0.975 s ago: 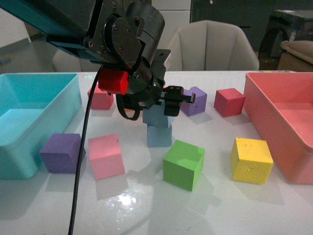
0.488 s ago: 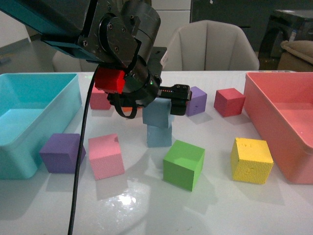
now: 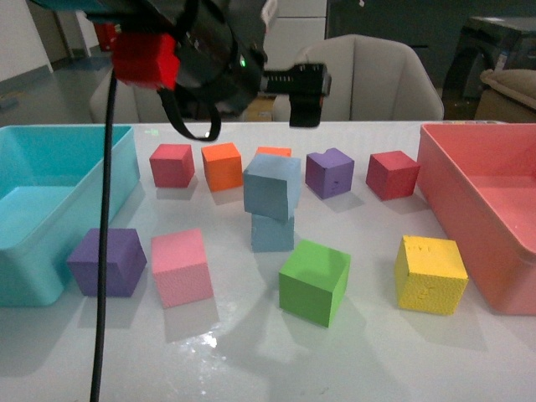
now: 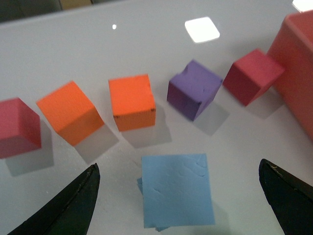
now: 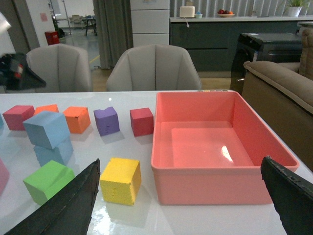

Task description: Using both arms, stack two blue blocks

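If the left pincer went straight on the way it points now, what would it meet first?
Probably the top blue block of the stack: it sits centred between the open left pincer fingers, below it. How far below is unclear.

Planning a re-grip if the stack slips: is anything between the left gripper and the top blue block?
Nothing visible. The left gripper hangs open directly above the top blue block, which rests on the lower blue block.

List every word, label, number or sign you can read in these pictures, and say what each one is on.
None can be read.
Blue blocks, other cubes, both bins: no print on any face that shows.
Left claw: a row of small pale marks on its body in the front view, no characters.
Pink sign on the far wall: too small to read.
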Controlling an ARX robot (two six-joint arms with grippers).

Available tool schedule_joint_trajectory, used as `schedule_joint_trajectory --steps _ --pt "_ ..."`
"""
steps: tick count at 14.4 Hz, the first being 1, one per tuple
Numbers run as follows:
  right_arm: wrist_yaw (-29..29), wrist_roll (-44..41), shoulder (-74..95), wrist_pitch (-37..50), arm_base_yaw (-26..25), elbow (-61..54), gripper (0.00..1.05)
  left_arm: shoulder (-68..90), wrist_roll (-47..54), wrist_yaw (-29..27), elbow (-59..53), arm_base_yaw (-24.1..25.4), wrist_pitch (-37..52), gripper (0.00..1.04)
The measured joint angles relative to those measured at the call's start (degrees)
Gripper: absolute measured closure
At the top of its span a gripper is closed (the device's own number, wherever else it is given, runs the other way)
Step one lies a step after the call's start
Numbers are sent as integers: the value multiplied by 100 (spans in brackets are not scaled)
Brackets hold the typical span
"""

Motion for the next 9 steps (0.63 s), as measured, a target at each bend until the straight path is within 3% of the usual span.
schedule_joint_trajectory --steps 4,5,6,7,9 --pt "0 0 0 2 0 0 6 -2610 413 140 -2111 -186 1427 7" --pt "0 0 0 2 0 0 6 -3254 450 -413 -2736 -249 2227 12" --pt "0 0 0 0 0 0 6 -3842 448 -1473 -3534 -129 3163 27" --pt "0 0 0 0 0 0 6 -4253 439 -1810 -4253 164 3620 39" --pt "-2 0 0 0 0 0 6 -4822 426 -1558 -5464 619 3993 65"
